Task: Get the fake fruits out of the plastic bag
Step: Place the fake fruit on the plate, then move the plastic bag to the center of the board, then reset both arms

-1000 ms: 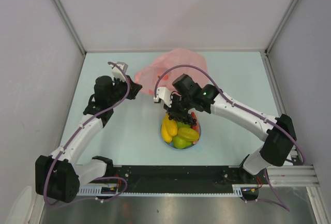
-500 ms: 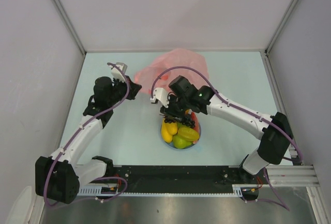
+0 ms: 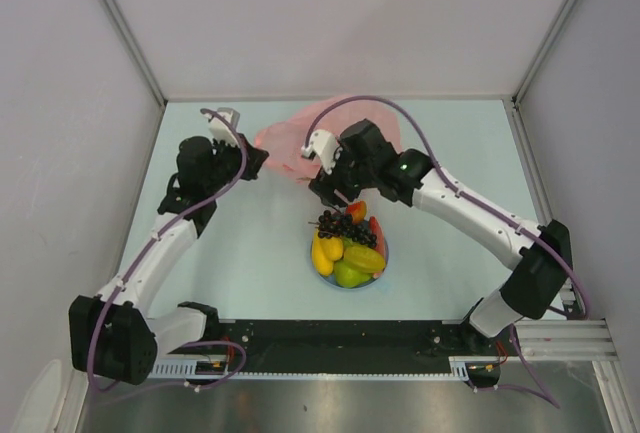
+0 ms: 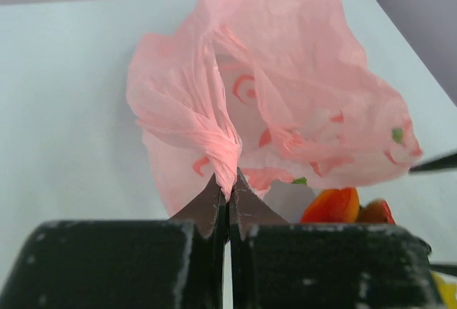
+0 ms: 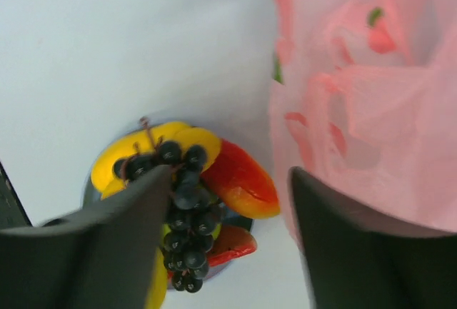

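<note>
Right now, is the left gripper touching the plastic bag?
Touching. The left wrist view shows the left gripper shut on a twisted fold of the plastic bag, with the fold pinched between its tips.

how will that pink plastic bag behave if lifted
Probably floppy: the thin crinkly pink plastic bag bunches into a twisted pleat where the left gripper pinches it. Likely very light, since its translucent film looks thin. It should sag rather than hold shape.

place: lab test cell | cue: white panel walls (image 3: 330, 13), aluminium rail (image 3: 585, 331)
</note>
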Tool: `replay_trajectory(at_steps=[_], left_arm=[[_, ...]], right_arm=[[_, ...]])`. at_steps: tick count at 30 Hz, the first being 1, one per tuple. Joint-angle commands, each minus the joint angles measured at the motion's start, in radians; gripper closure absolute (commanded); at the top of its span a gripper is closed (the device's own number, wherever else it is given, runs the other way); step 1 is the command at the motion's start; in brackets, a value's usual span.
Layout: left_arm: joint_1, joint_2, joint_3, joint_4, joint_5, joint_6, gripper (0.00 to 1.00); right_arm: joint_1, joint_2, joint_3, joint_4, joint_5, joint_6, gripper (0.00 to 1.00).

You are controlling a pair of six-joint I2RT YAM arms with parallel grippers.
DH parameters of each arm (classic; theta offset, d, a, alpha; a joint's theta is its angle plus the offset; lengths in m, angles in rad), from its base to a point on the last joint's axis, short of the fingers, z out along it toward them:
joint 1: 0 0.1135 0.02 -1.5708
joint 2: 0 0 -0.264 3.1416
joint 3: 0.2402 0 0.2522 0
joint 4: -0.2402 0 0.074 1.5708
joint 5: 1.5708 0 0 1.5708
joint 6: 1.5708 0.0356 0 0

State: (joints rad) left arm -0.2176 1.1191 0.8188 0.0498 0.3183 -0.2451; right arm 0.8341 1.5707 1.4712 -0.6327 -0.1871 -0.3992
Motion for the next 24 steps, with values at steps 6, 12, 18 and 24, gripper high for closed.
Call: replay_trajectory(at_steps=[6,12,18,24], left_arm=[[0.207,0.033,0.212,-0.030,-0.125,0.018,1.00],[0.339,-0.068,0.177,-0.114,-0.205,0.017,1.00],[0.435,-0.189,0.132,-0.208,-0.260,0.053,0.01],[0.429,-0.288,0.203,-0.235,0.051,0.105,0.00]], right_arm=[[-0.203,-0.054,0.100,0.182,0.160,0.253,0.00],[-0.262,-0.069,0.065,0.172,0.147,0.276,0.00],[-0.276,-0.095,0.014,0.191,0.184,0.356,0.00],[-0.291,-0.144,-0.015,0.176,0.325,0.372,0.00]])
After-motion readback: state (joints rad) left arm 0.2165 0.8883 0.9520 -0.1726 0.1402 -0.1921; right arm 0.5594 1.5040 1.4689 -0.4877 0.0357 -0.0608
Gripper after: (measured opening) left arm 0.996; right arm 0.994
